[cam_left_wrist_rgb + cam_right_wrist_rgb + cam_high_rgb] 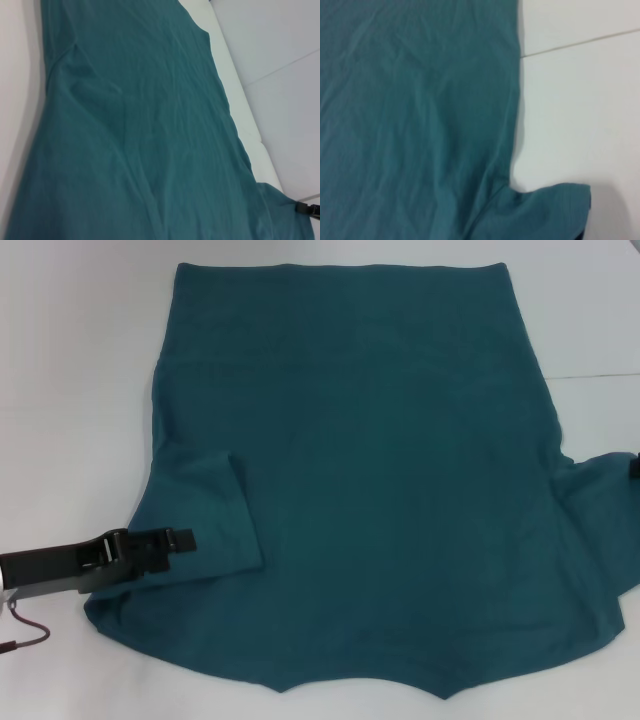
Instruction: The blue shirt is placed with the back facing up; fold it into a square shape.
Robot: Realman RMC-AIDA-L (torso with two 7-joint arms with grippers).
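Blue shirt (380,470) spread flat on white table (80,360), plain dark teal knit, no print, light wrinkles. Left sleeve folded in over the body; right sleeve still out to the side. Left gripper (180,538) low over the folded sleeve, finger state cannot tell. Right gripper (634,466) at right sleeve edge, barely in view, fingers closed.

The shirt (380,470) is plain dark teal-blue, without print. The tabletop (70,360) is white. The left gripper (180,538) is black; a dark red cable (30,633) trails beneath it.
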